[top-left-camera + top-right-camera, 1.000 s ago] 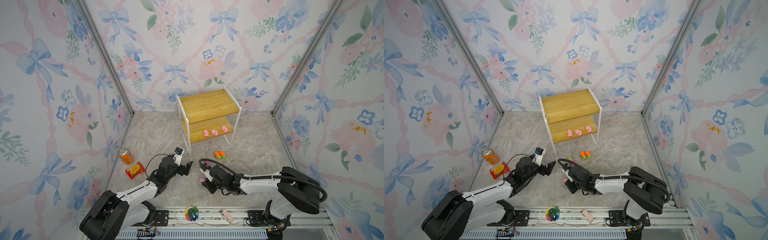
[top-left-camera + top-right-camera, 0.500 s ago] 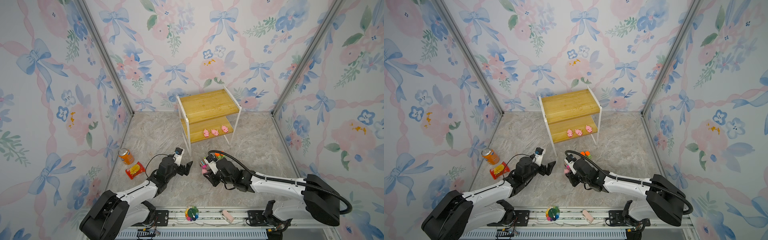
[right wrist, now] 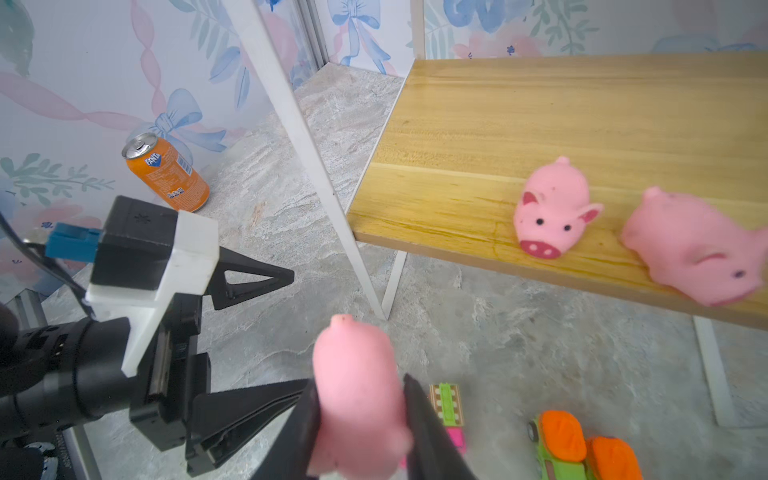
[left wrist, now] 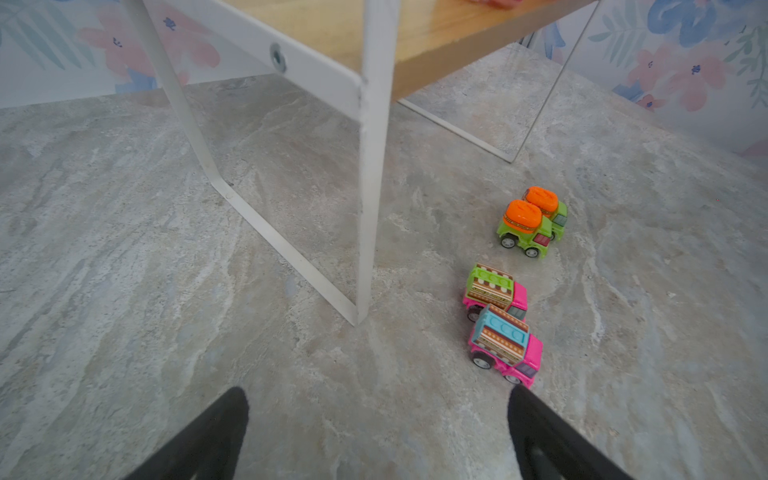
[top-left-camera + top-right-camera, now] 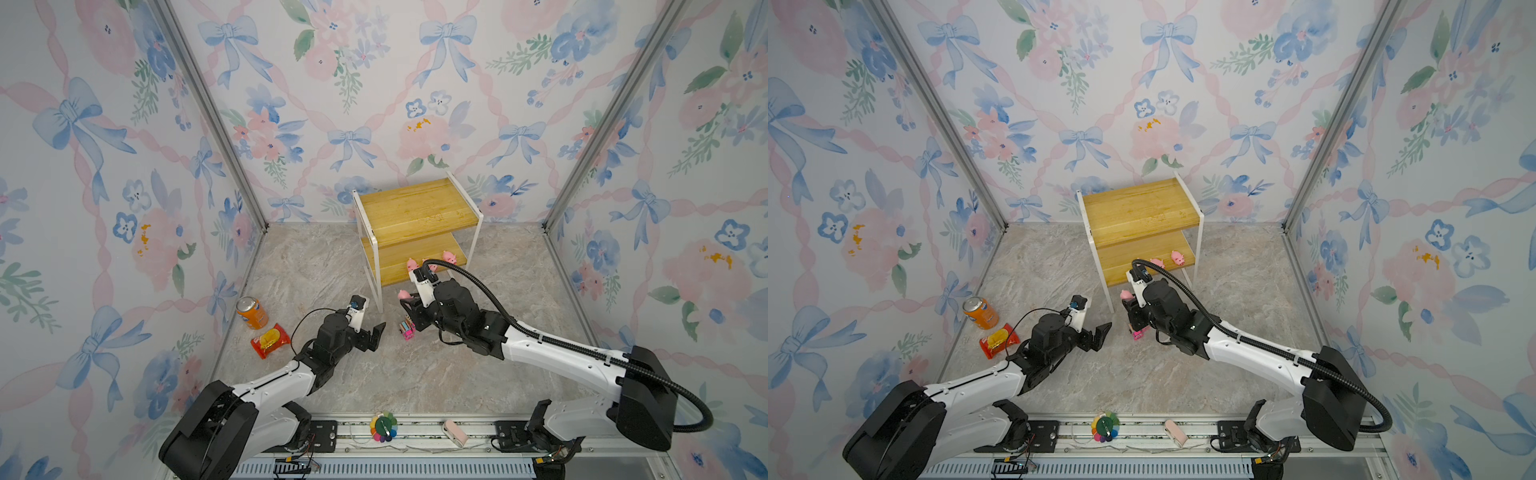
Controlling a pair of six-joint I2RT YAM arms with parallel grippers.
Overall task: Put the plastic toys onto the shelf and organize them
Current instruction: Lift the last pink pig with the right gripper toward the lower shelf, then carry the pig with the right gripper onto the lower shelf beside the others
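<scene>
Right gripper (image 3: 359, 395), clamped on a small pink plastic pig (image 3: 351, 357), hovers just short of the two-tier yellow-wood shelf (image 5: 415, 208) with white metal frame. The pig's long axis runs out of the grip toward the lower board (image 3: 478, 137), whose bare end lies ahead and slightly higher. Other pink pigs (image 3: 552, 208) sit there, and the frame's white front post (image 3: 307, 166) stands just beside the path. Left gripper (image 4: 376, 390), jaws apart and empty, hangs near pink striped-top trucks (image 4: 505, 347) and green orange-topped trucks (image 4: 525, 226) on the floor (image 4: 124, 249).

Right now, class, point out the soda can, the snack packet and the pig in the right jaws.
soda can (image 5: 253, 316): in a top view, orange side.
snack packet (image 5: 270, 340): in a top view, middle.
held pig (image 3: 357, 386): right wrist view, its body.
</scene>
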